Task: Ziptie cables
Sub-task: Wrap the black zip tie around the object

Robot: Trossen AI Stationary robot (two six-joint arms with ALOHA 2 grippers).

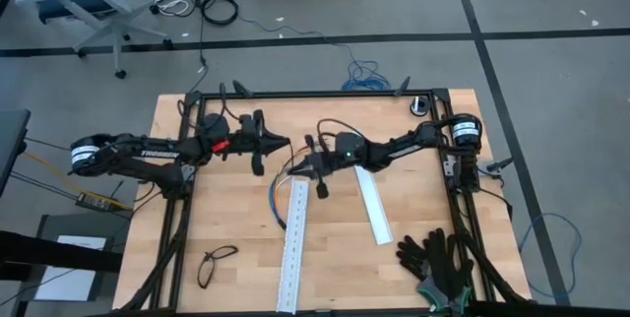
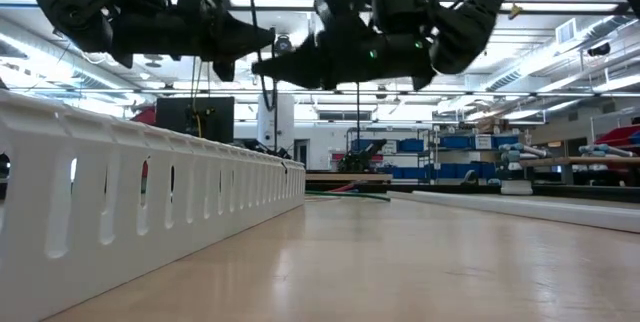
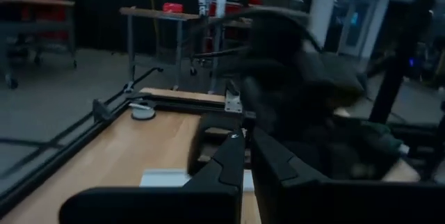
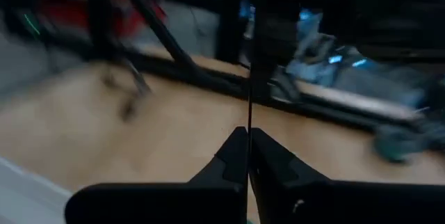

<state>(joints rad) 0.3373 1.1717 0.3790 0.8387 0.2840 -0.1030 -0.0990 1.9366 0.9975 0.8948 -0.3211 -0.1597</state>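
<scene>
High view: wooden table w/ both arms up over its far half. Two white rails lie mid-table, black gloves at the near right corner, glasses near left. Left gripper has fingers pressed together, holding a thin dark strand. Right gripper is pinched tight on the same thin dark strand. Cables curve just beside the longer rail's far end, below the right gripper.

White "TROSSEN" lettering along the left arm.
</scene>
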